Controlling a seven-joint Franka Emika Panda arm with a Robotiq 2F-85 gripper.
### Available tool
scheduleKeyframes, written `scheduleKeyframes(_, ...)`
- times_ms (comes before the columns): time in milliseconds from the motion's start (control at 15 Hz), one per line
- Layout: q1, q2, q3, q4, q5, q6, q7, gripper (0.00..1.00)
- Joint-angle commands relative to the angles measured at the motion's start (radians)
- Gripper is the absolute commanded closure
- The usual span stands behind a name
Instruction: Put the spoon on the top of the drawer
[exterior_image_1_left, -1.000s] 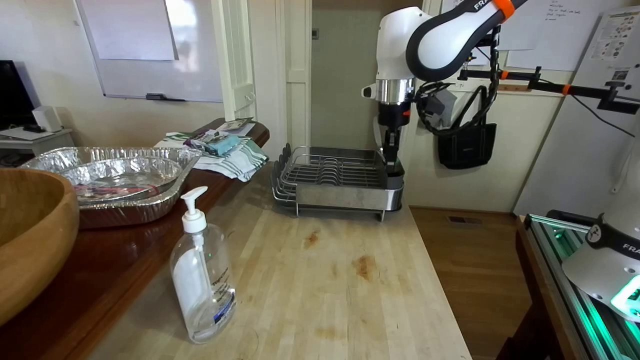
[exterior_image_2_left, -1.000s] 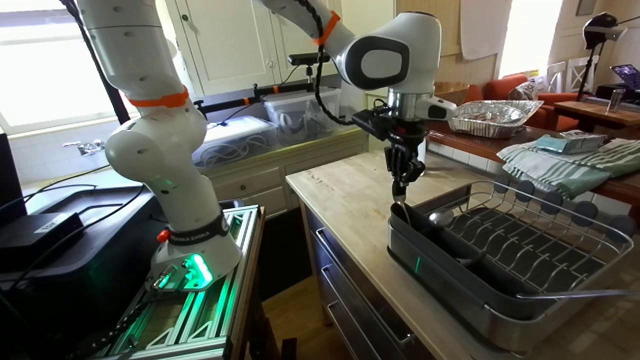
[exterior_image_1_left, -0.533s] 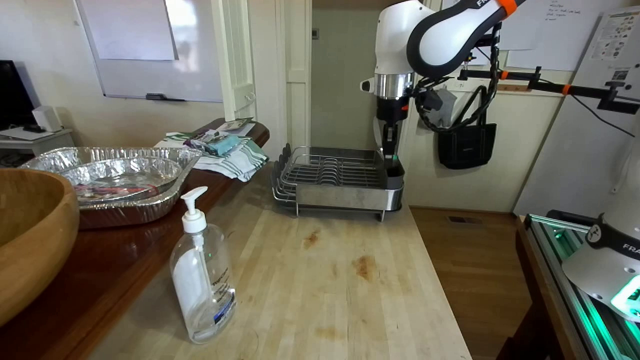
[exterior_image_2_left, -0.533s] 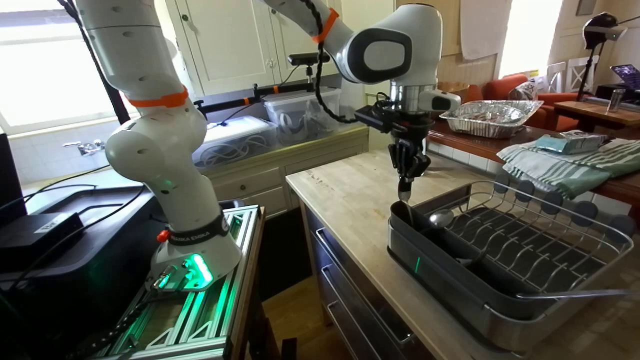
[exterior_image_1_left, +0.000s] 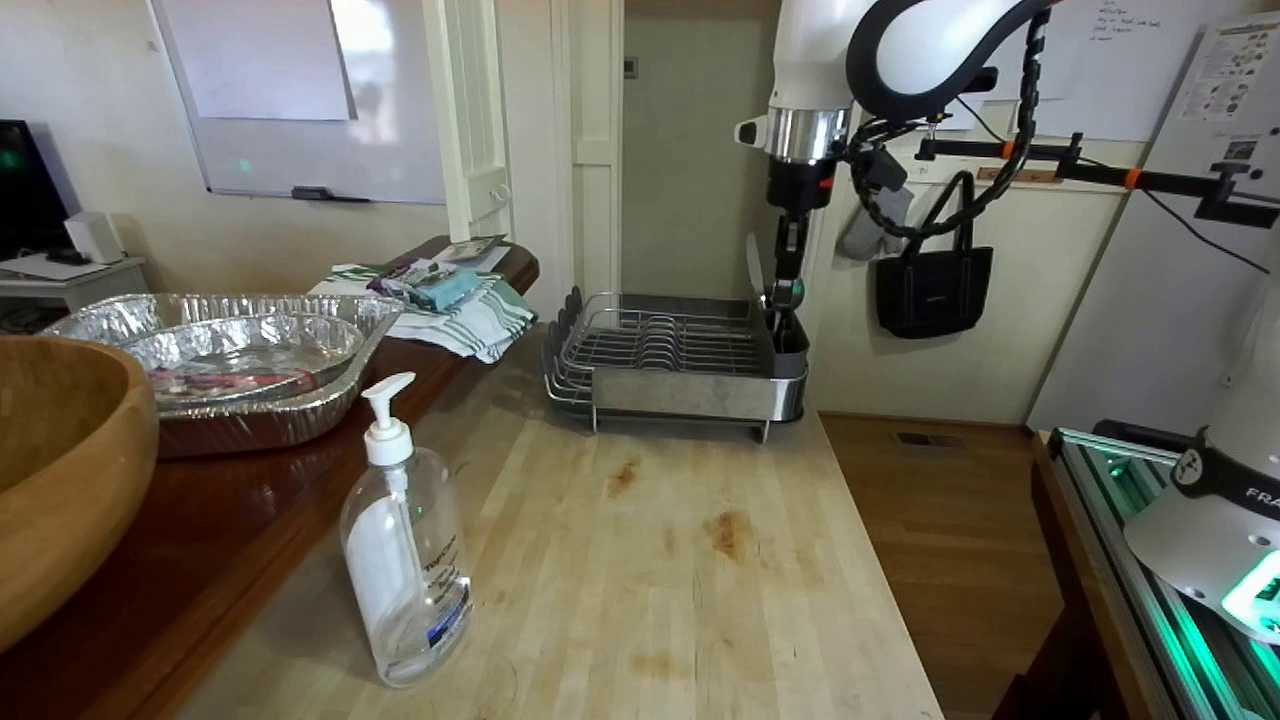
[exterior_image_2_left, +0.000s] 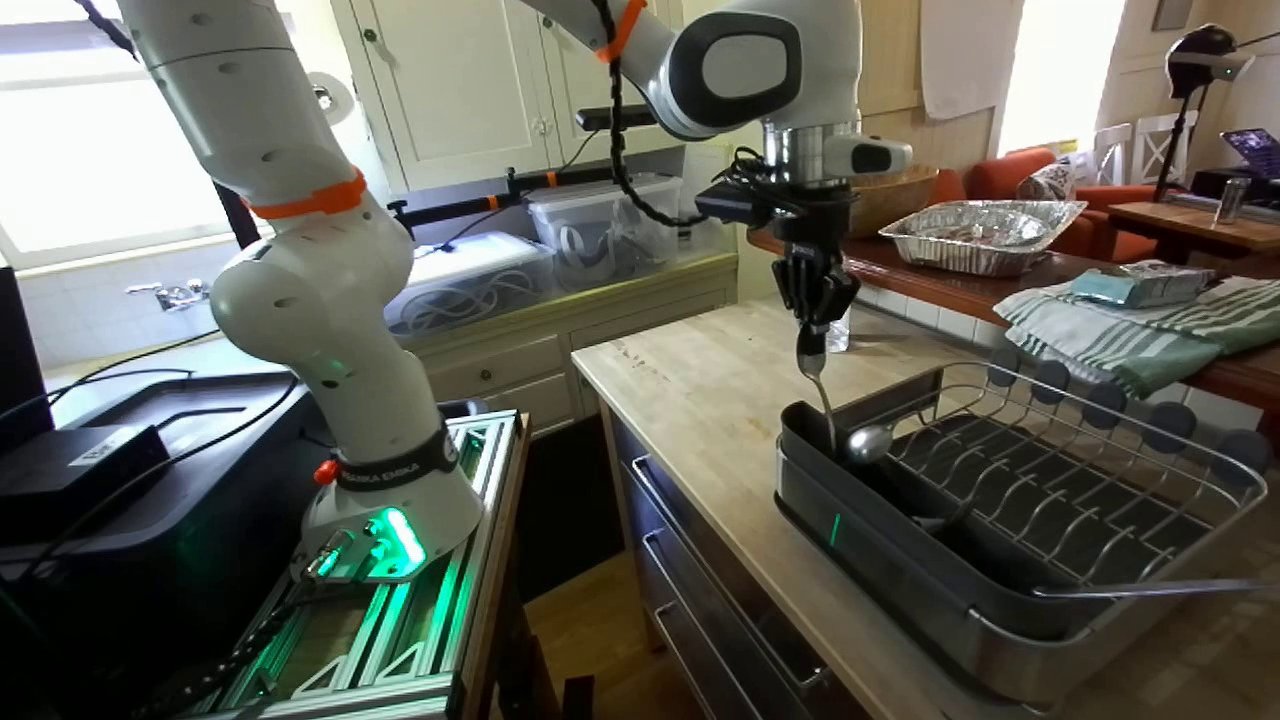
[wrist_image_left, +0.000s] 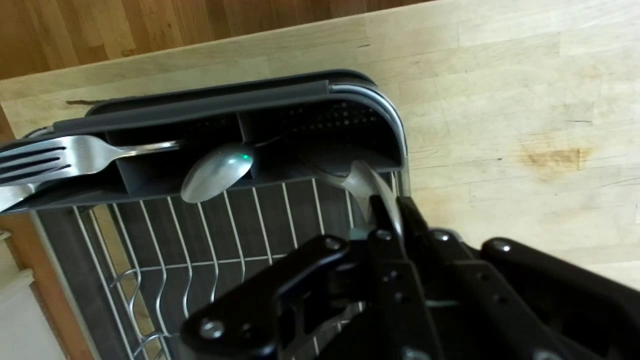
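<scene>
My gripper (exterior_image_2_left: 811, 335) is shut on the bowl end of a metal spoon (exterior_image_2_left: 824, 398). The spoon's handle hangs down, its lower end hidden inside the dark cutlery holder (exterior_image_2_left: 870, 540) of the dish rack. In the wrist view the spoon's bowl (wrist_image_left: 361, 181) shows between the fingertips (wrist_image_left: 392, 202), above the end compartment of the holder (wrist_image_left: 200, 107). In an exterior view the gripper (exterior_image_1_left: 786, 285) is over the rack's near-right end; the spoon is hard to make out there. The drawer unit (exterior_image_2_left: 690, 560) has a pale wooden top (exterior_image_2_left: 690, 370), which carries the rack.
A second spoon (wrist_image_left: 218, 172) and a fork (wrist_image_left: 82, 156) stand in other compartments of the holder. The wire dish rack (exterior_image_1_left: 690, 395) stands at the far end of the wooden top, a clear pump bottle (exterior_image_1_left: 405, 580) at the near end. Foil trays (exterior_image_1_left: 290, 420) and a wooden bowl (exterior_image_1_left: 80, 470) sit alongside.
My gripper has risen, and more of the held spoon's handle shows above the holder. The second spoon has shifted slightly in the holder.
</scene>
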Motion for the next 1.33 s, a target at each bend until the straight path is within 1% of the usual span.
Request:
scheduleKeyframes(0,0.0,-0.09,0.001,-0.041,-0.045,-0.018,0.01,0.98)
scheduleKeyframes(267,0.008,-0.153,0.01,-0.055,-0.053,-0.013,-0.012,0.98)
scheduleKeyframes(600,0.026,-0.19,0.035,-0.039,-0.089,-0.025,-0.034,0.98)
scheduleKeyframes(867,0.061,-0.191,0.06,-0.023,-0.111,-0.018,-0.082,0.98)
scheduleKeyframes(1267,0.123,-0.154,0.105,-0.003,-0.139,-0.021,-0.172,0.98)
